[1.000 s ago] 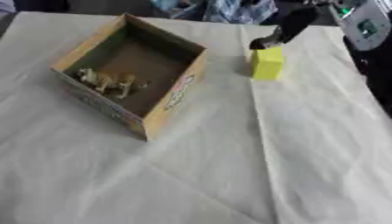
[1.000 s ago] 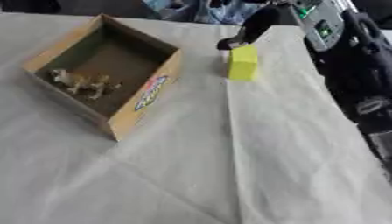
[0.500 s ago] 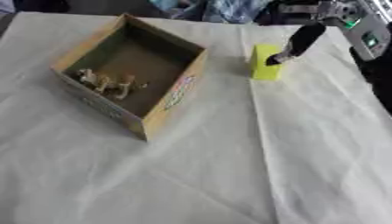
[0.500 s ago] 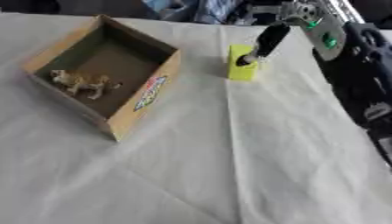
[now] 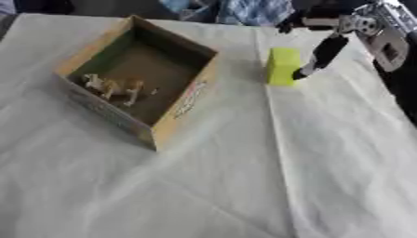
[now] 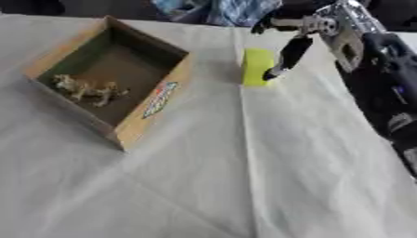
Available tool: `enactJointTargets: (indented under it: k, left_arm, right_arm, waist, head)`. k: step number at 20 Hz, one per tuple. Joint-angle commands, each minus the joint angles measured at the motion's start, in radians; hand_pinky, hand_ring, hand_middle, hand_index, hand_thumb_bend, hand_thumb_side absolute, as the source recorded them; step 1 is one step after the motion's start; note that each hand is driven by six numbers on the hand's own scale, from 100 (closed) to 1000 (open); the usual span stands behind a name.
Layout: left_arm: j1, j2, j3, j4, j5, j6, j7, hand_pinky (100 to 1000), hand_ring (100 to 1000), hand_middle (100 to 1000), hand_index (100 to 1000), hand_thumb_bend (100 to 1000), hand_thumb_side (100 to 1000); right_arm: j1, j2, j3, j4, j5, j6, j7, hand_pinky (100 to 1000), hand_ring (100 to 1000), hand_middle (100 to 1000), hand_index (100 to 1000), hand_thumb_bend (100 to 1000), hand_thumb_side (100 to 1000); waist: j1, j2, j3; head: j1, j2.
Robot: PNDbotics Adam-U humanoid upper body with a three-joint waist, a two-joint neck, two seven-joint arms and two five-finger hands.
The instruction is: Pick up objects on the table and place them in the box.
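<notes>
A: Where's the thing it's after?

B: The yellow block [image 5: 283, 66] stands upright in the upper middle of the frame, on the white cloth [image 5: 244, 186], just to the right of the cardboard box [image 5: 178, 111] but apart from it. It isn't lifted yet.

A: And the hand?

B: The right hand [image 6: 326, 25] comes in from the upper right corner. One long dark finger [image 5: 320, 56] slants down and left to the block's right face, tip near the base and seemingly touching it. Another finger points left across the top, behind the block. So the fingers are spread and straight, not pinching anything. I'd judge that's how it brackets the block before closing on it.

A: Why is the box there?

B: It's the drop spot, open side up, at the upper left. A small tan toy animal [image 5: 117, 87] already lies on its floor, so one object looks done.

A: What changed over the last second?

B: A second ago the fingertip sat at the block's top, on its upper left side. Now it has swung over to the right side and lower. The block and box haven't moved.

A: Left hand?

B: Not visible in either view.
</notes>
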Motion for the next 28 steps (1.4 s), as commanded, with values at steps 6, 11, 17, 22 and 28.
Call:
enactJointTargets:
  k: [6,11,17,22,28]
  left_arm:
    - [-0.007,0.010,0.001,-0.014,-0.001,0.003,-0.003,600,923,1000,645,274,982]
    - [-0.007,0.008,0.000,-0.014,0.000,0.002,-0.002,599,924,1000,644,266,979]
    - [-0.007,0.005,-0.002,-0.014,0.004,0.002,-0.002,599,926,1000,644,270,990]
    - [-0.008,0.002,-0.005,-0.014,0.006,0.001,-0.006,599,928,1000,644,267,993]
    - [-0.007,0.000,-0.007,-0.014,0.007,0.004,-0.011,599,930,1000,644,266,995]
  right_arm:
    - [-0.054,0.007,-0.017,0.055,0.068,0.001,-0.020,987,942,852,948,642,398]
    - [-0.079,0.022,-0.028,0.113,0.143,0.017,-0.029,992,953,851,940,676,400]
    - [-0.092,0.038,-0.049,0.166,0.189,0.021,-0.052,989,950,845,942,647,412]
    - [-0.105,0.056,-0.061,0.197,0.194,0.023,-0.044,981,943,831,948,610,431]
    - [-0.113,0.070,-0.068,0.206,0.167,0.026,-0.045,949,913,735,889,516,445]
  waist:
    - [0.002,-0.005,0.003]
    - [0.001,0.004,0.006]
    - [-0.002,0.013,0.008]
    - [-0.001,0.018,0.011]
    - [-0.001,0.021,0.012]
  head:
    - [-0.006,-0.024]
    - [-0.013,-0.033]
    - [-0.015,-0.043]
    - [-0.021,-0.051]
    - [-0.022,-0.048]
